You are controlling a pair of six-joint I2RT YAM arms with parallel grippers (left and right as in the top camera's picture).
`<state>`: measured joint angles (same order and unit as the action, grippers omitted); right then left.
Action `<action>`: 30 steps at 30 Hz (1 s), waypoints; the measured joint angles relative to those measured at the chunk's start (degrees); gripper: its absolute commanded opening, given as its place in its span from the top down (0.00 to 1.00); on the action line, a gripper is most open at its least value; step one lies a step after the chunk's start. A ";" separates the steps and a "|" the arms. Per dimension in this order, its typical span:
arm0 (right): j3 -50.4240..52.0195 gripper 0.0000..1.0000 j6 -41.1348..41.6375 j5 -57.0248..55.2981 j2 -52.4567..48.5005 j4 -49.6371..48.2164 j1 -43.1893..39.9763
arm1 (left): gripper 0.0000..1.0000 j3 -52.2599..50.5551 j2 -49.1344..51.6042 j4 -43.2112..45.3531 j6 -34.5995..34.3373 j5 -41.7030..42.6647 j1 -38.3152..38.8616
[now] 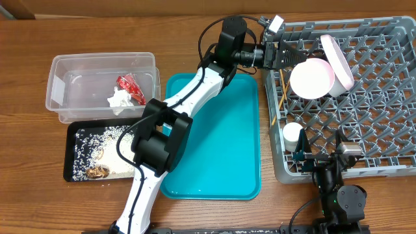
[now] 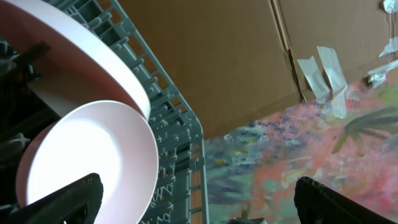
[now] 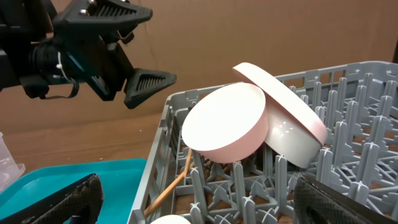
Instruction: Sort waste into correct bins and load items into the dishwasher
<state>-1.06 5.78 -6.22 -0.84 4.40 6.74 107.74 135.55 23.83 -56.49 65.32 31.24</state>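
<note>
A white bowl [image 1: 312,78] lies tipped on its side in the grey dishwasher rack [image 1: 383,130], leaning on the white plate [image 1: 338,60], which stands on edge. My left gripper [image 1: 294,55] is open just left of the bowl, with nothing between its fingers [image 2: 73,199]. The bowl [image 2: 87,162] and plate [image 2: 81,43] fill the left of the left wrist view. A small white cup [image 1: 292,135] and wooden chopsticks [image 1: 281,97] are in the rack's left part. My right gripper [image 1: 323,156] hangs open at the rack's front edge, empty. It looks at the bowl [image 3: 227,124], plate [image 3: 289,115] and a chopstick [image 3: 168,186].
A clear tub [image 1: 71,84] at the left holds a red wrapper [image 1: 130,88] and a white tissue [image 1: 119,99]. In front of it, a black tray [image 1: 73,166] carries rice grains and brown scraps. A teal tray [image 1: 221,149] lies between the bins and the rack, under the left arm.
</note>
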 measured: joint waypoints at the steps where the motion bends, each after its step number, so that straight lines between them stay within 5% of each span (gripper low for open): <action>1: 0.00 0.00 -0.02 0.00 0.00 -0.02 0.00 | 0.00 0.00 -0.17 -0.04 0.20 0.28 0.02; 12: 0.00 0.00 0.00 -0.02 0.00 -0.02 -0.02 | 0.00 -0.07 -2.86 -16.63 7.87 -2.69 2.75; 18: 0.00 0.00 -0.02 -0.02 0.00 -0.02 0.00 | 0.00 -0.02 -10.01 -48.81 19.87 -22.49 3.30; 22: 0.00 0.00 0.02 -0.02 0.00 -0.02 0.00 | 0.00 0.39 -16.02 -56.02 27.15 -36.50 4.33; 24: 0.00 0.00 0.00 0.00 0.00 -0.02 -0.02 | 0.23 0.90 -18.71 -55.89 29.20 -39.39 5.33; 30: 0.00 0.00 0.00 0.00 0.00 -0.02 -0.02 | 0.33 2.93 -22.60 -55.45 34.32 -46.29 9.05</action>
<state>-1.06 5.78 -6.22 -0.84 4.38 6.72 110.67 112.95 -31.62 -22.17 19.03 40.29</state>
